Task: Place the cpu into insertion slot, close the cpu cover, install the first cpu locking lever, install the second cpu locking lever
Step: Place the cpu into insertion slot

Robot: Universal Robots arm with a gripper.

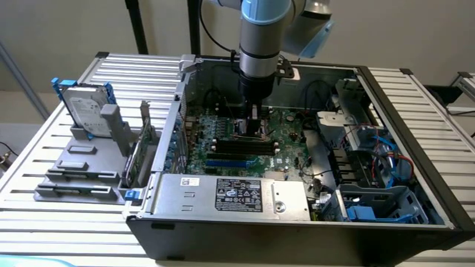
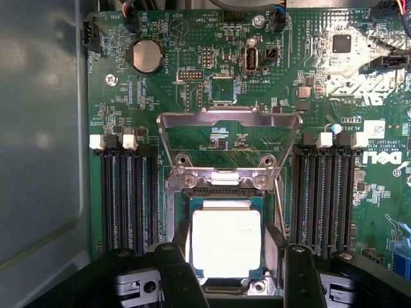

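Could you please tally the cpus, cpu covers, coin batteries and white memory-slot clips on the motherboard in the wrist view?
cpu: 1, lying in the insertion slot
cpu cover: 1, swung open
coin battery: 1
white clips: 4
Total: 7

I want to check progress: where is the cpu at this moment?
In the wrist view the cpu lies in the insertion slot, next to the raised cpu cover, between two banks of memory slots.
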